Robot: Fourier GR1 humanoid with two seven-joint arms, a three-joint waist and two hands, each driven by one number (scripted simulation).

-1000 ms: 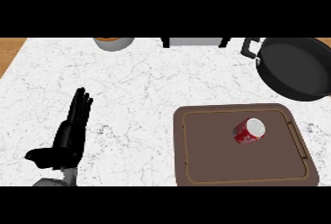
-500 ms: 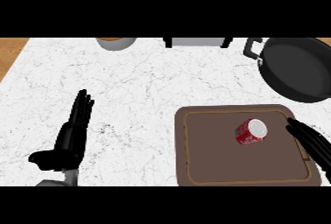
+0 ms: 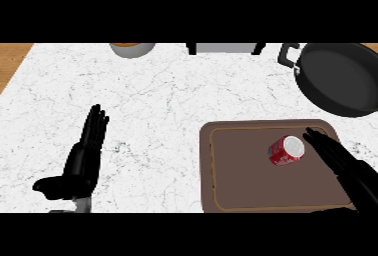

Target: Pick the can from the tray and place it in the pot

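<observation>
A red can (image 3: 286,150) with a white top stands upright on the brown tray (image 3: 244,190) at the lower right. The black pot (image 3: 341,78) sits at the upper right, beyond the tray. My right hand (image 3: 341,161) comes in from the right edge over the tray, fingers straight, its fingertips just right of the can and close to touching it. My left hand (image 3: 80,162) rests open at the lower left on the white counter, fingers pointing up.
A grey bowl (image 3: 133,49) with something orange in it stands at the back left. A grey and black appliance (image 3: 224,48) sits at the back centre. The wooden counter edge (image 3: 13,57) shows at the far left.
My right hand has come into view from the right and moved left over the tray toward the can. The left hand and the can have stayed put.
</observation>
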